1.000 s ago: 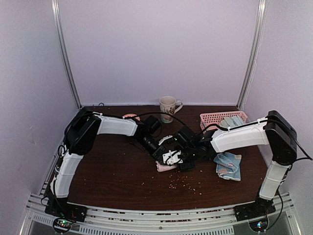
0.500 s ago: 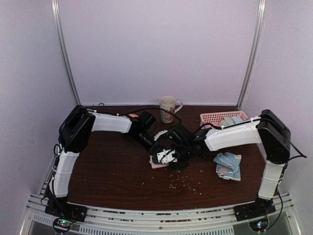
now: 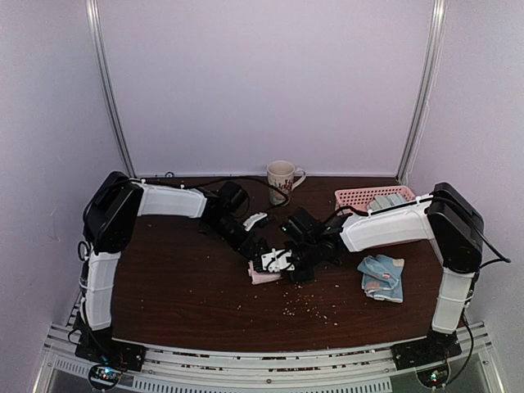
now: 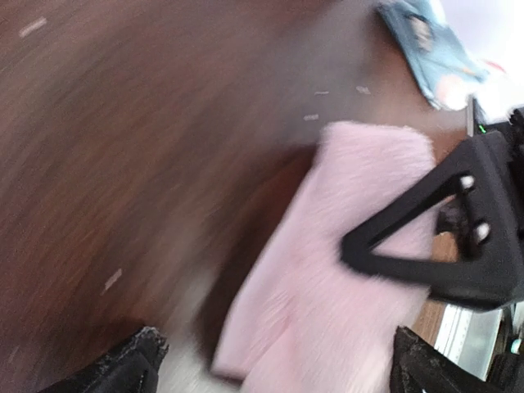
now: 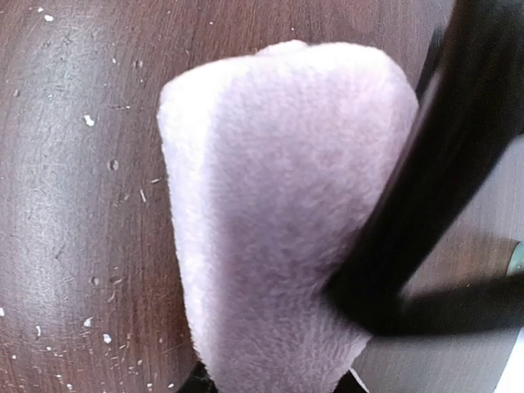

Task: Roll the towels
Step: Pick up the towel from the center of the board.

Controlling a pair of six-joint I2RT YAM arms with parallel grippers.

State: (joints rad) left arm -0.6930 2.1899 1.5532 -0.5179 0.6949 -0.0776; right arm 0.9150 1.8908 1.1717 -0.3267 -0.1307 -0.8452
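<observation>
Right gripper point(image 3: 278, 264) clamps the one pink towel point(image 5: 278, 205); left gripper point(image 4: 280, 362) gapes. One blue towel point(image 3: 383, 277) lies apart (table's point(image 3: 188, 286) right edge).

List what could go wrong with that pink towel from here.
The left gripper stands open over the pink towel, so only the right gripper pinches it; the fold may spring loose. Both grippers crowd one spot, so they could knock together. Crumbs on the table might cling to the cloth.

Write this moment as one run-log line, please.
left gripper: open | right gripper: shut on pink towel, bundled on table | blue towel: unrolled, lying apart
</observation>
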